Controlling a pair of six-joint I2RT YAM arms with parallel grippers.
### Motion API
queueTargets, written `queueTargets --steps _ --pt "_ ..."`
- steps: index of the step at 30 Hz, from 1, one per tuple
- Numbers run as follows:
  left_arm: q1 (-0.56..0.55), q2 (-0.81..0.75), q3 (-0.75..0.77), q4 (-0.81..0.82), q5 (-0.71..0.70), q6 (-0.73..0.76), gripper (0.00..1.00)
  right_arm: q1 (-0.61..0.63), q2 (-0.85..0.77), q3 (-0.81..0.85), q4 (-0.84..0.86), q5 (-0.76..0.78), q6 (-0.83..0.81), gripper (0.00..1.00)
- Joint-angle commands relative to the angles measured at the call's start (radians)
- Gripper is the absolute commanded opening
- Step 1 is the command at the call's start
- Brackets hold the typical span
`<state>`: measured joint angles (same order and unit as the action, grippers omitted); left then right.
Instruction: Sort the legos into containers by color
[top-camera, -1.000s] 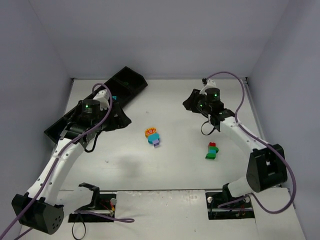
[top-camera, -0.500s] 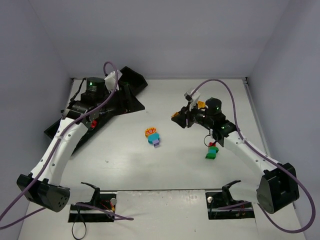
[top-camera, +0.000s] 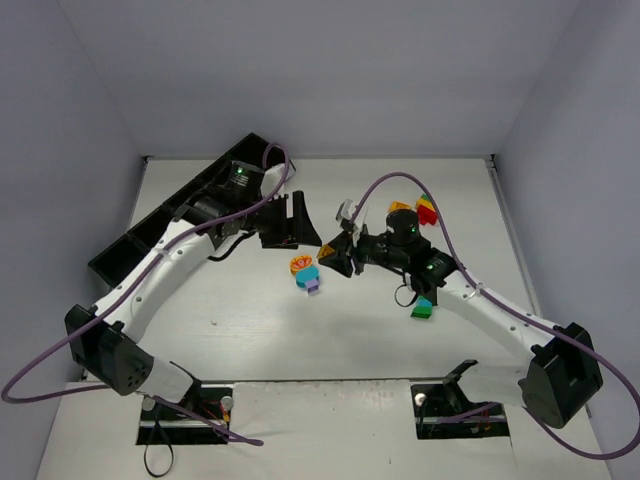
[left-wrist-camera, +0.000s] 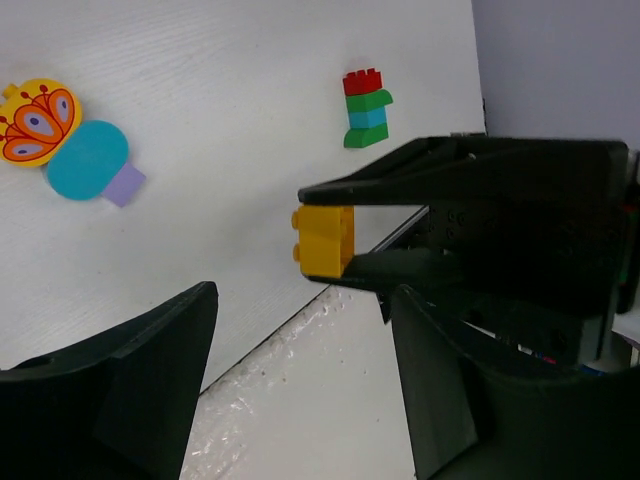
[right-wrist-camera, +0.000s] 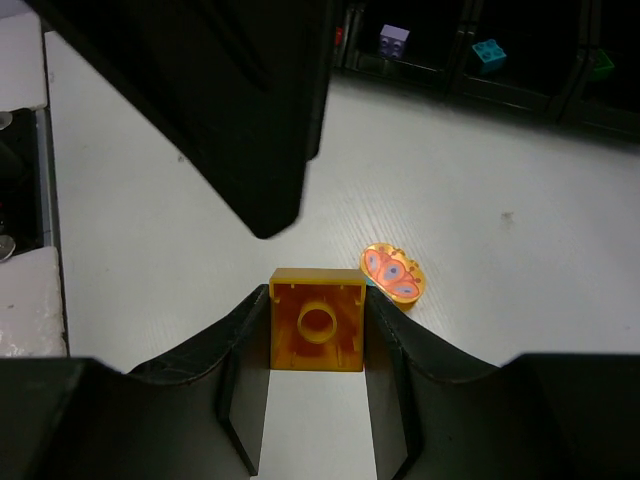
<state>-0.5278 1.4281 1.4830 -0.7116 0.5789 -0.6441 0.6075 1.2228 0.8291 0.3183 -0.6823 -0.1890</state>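
The right hand (top-camera: 333, 256), seen from above, is clenched on a yellow-orange brick (top-camera: 326, 250) over the middle of the white worktop (top-camera: 250, 330). The left hand (top-camera: 303, 230) hangs just beside it, jaws apart and grasping nothing. On the worktop just beside both hands lie an orange butterfly disc (top-camera: 299, 264), a teal piece (top-camera: 309, 274) and a lilac piece (top-camera: 313, 287), touching one another. A green-teal-red stack (top-camera: 423, 306) lies partly hidden by the right arm. An orange brick (top-camera: 400, 207) and a red-and-green pair (top-camera: 427, 211) sit near the back right. The long black tray (top-camera: 125, 250) runs diagonally along the left, well apart from the held brick.

Left wrist view: the left hand's fingers (left-wrist-camera: 150, 380) stand spread with nothing between them. Beyond their tips the right hand pinches the yellow-orange brick.

Right wrist view: the brick's hollow underside faces the camera, gripped on both sides. The butterfly disc lies on the worktop beyond it. Separate tray compartments along the top hold a lilac brick (right-wrist-camera: 393, 40), a teal brick (right-wrist-camera: 489, 53) and a green brick (right-wrist-camera: 600, 65).
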Motion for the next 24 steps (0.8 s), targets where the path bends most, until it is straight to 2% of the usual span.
queueTargets --steps 1,10,24 --pt "-0.003 0.009 0.037 0.026 -0.017 -0.025 0.63 0.035 -0.009 0.025 0.071 0.0 -0.029 0.08" --pt "-0.015 0.063 0.037 0.041 0.03 -0.02 0.51 0.049 -0.008 0.024 0.074 0.02 -0.024 0.08" --pt "-0.052 0.112 0.007 0.089 0.122 -0.051 0.42 0.058 0.023 0.03 0.093 0.021 -0.021 0.08"
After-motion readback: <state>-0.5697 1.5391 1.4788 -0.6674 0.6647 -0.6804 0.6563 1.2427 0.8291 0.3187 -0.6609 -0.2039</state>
